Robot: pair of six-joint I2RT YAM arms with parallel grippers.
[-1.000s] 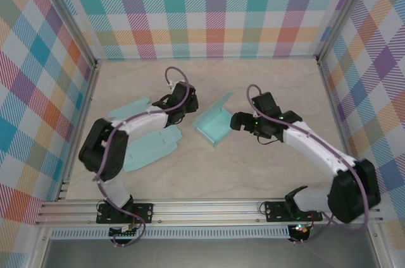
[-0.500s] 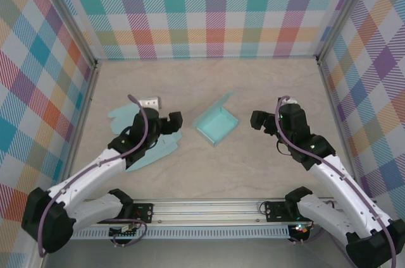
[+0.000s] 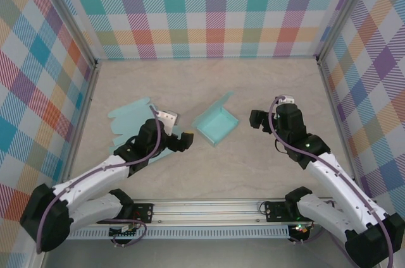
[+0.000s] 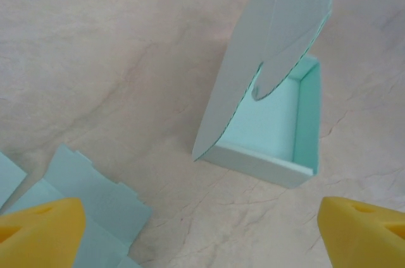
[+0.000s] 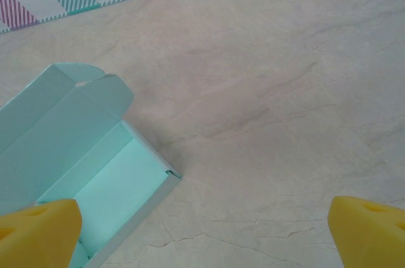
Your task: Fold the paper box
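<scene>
The mint-green paper box (image 3: 217,125) sits mid-table as a shallow open tray with its lid (image 3: 212,106) standing up along the far-left side. My left gripper (image 3: 182,141) is open just left of the box, apart from it. The left wrist view has the box (image 4: 269,132) ahead, its lid (image 4: 269,53) upright, and bare table between the yellow fingertips (image 4: 39,233). On the box's right, my right gripper (image 3: 255,119) is open and a short way off. The box (image 5: 88,173) lies at the lower left of the right wrist view, beside one yellow fingertip (image 5: 39,233).
Flat mint paper blanks (image 3: 130,118) lie on the table left of the box, partly under my left arm; one corner (image 4: 79,195) is visible by the left fingertip. Checkered walls enclose the table on three sides, and a metal rail (image 3: 209,208) runs along the near edge.
Both arms have drawn back from the box over the last second. The left gripper then shifted right toward the box again and opened wider. The box and lid stay put.
</scene>
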